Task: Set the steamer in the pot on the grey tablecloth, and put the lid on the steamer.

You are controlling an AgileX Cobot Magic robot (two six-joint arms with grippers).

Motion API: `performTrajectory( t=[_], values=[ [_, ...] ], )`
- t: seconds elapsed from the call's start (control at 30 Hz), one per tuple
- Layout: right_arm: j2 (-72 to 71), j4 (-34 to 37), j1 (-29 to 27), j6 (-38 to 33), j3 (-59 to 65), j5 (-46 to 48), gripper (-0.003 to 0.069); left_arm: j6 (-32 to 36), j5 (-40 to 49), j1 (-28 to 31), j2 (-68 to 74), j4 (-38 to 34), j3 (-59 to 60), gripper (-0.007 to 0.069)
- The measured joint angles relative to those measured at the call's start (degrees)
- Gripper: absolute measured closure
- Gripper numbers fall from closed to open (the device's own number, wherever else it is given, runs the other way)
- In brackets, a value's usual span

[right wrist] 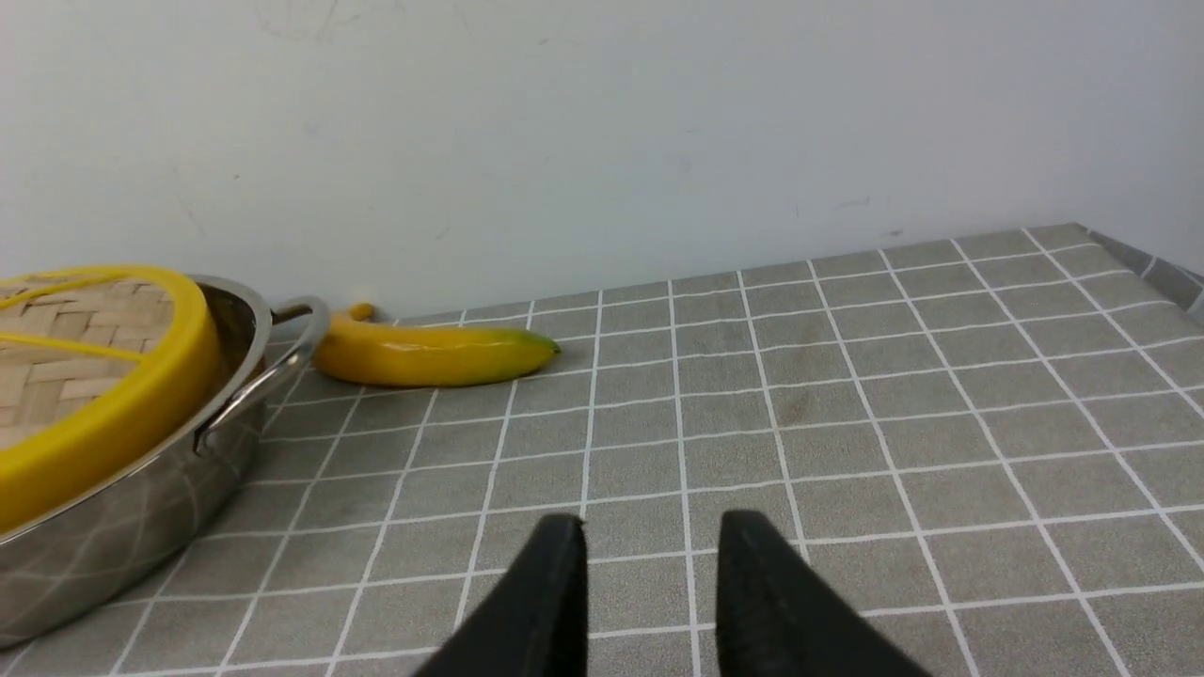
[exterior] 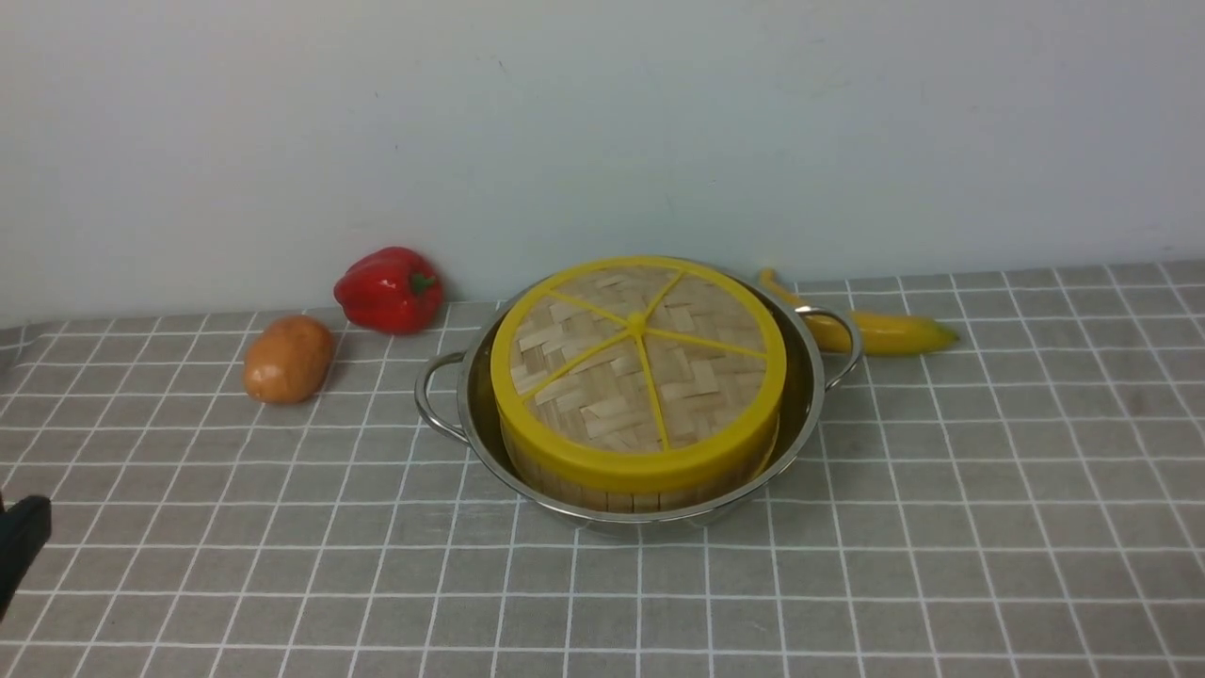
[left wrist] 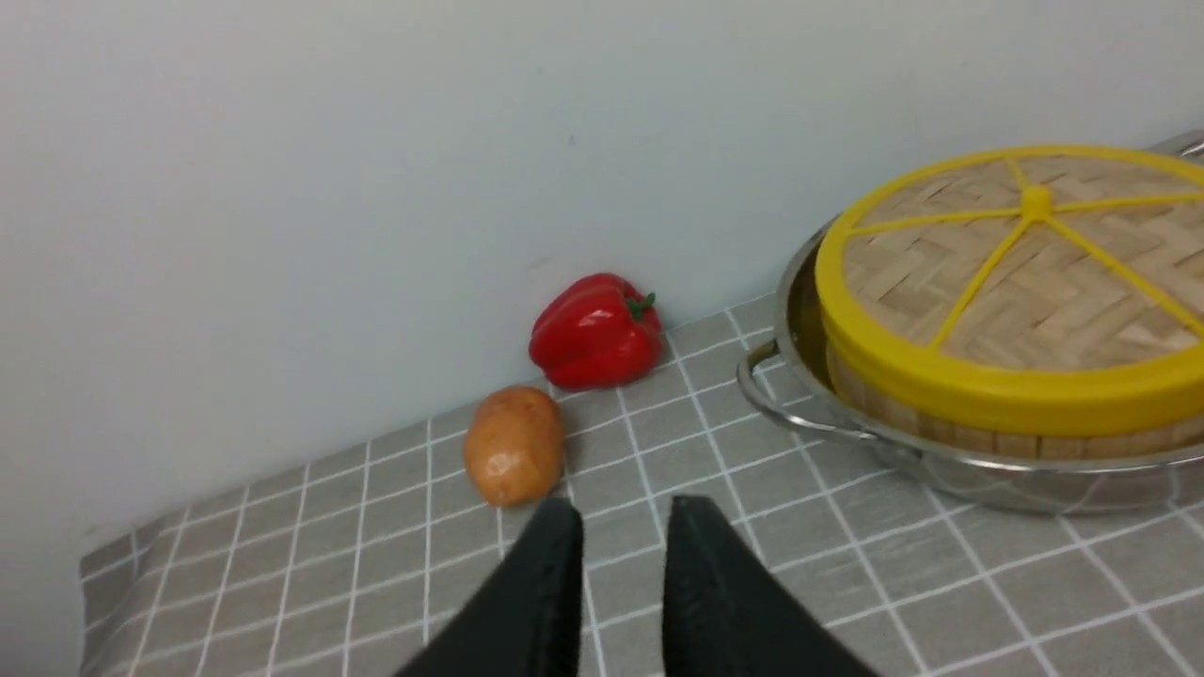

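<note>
While the lid (exterior: pixel 638 363) sits on the steamer (exterior: pixel 621 490) inside the pot (exterior: pixel 810 377), both arms are well apart from it. The left gripper (left wrist: pixel 621 527) and right gripper (right wrist: pixel 649 541) show a narrow gap, holding nothing. The pot lies between them, so I judge only the left arm's drawing back remains.

- Wall (exterior: pixel 602 122): plain, pale, faintly scuffed, meeting the bench at its far edge.
- Light: even, soft, no hard shadows.
- No windows or other furniture visible.

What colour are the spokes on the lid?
Yellow, matching its rim; the lid shows best in the front view.
</note>
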Motion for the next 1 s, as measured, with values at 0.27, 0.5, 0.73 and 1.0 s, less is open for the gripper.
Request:
performTrajectory(
  t=[0.27,0.5,0.73,1.0],
  values=[
    [-0.2,0.0,0.0,-0.1,0.0,0.0,0.0419,-7.8,-10.1,9.6,-6.4,-1.1,19.2,0.0487],
    [-0.3,0.0,0.0,0.0,0.0,0.0,0.0416,-12.6,-15.4,13.8,-14.0,-1.7,23.1,0.0475],
    [-0.3,0.0,0.0,0.1,0.0,0.1,0.0416,-12.2,-15.5,13.8,-17.0,-1.7,23.1,0.0465],
    [-0.3,0.0,0.0,0.1,0.0,0.1,0.0416,-12.2,-15.9,13.8,-17.0,-1.7,23.1,0.0454]
  ],
)
